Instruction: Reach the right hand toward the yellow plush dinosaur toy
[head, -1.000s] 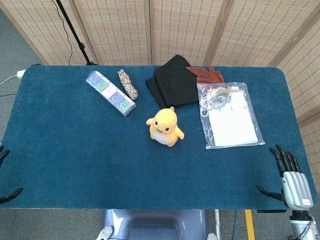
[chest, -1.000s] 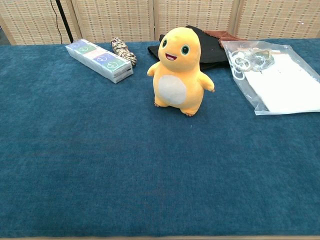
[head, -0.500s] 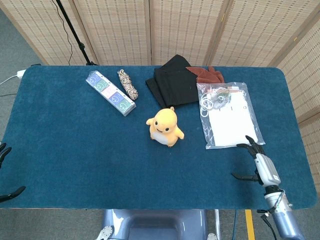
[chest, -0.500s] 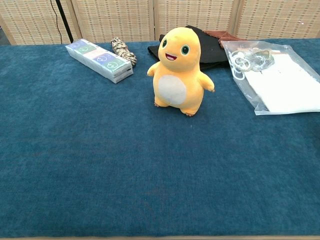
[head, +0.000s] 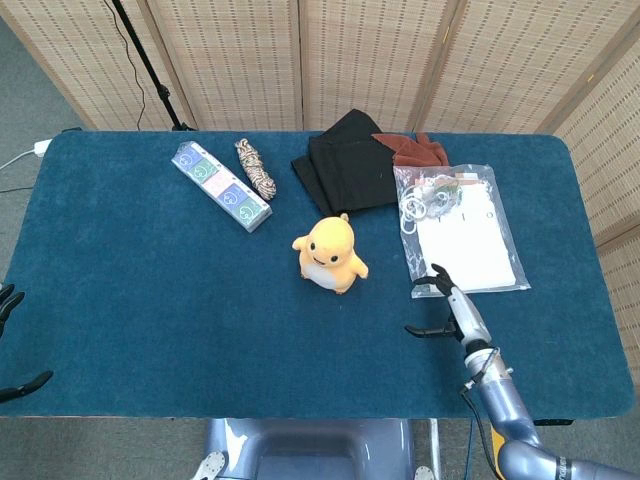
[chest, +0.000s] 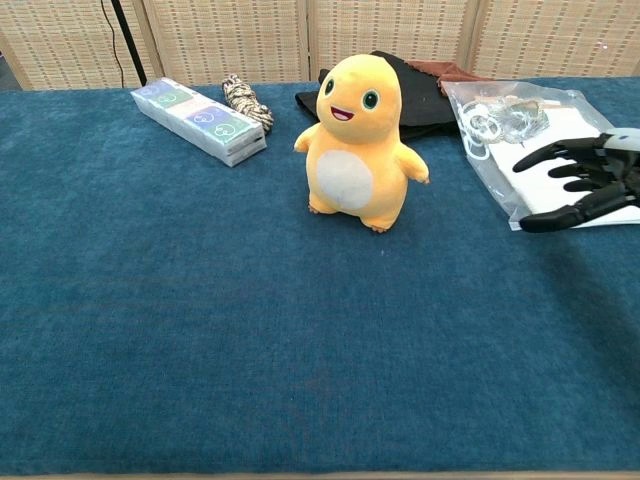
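The yellow plush dinosaur (head: 329, 255) (chest: 358, 143) stands upright near the middle of the blue table (head: 150, 300), facing the robot. My right hand (head: 446, 305) (chest: 585, 180) hovers over the table to the toy's right, fingers spread and pointing toward it, holding nothing. A clear gap separates it from the toy. My left hand (head: 10, 340) shows only as dark fingertips at the table's left front edge, spread and empty; the chest view does not show it.
A clear plastic bag (head: 460, 232) (chest: 560, 160) with papers and rings lies just behind the right hand. Black and rust cloth (head: 355, 170) lies behind the toy. A long patterned box (head: 220, 185) and a rope bundle (head: 256, 168) sit at the back left.
My right hand has moved left and forward from the table's right front corner toward the toy, and now shows in the chest view. The toy and left hand have not moved.
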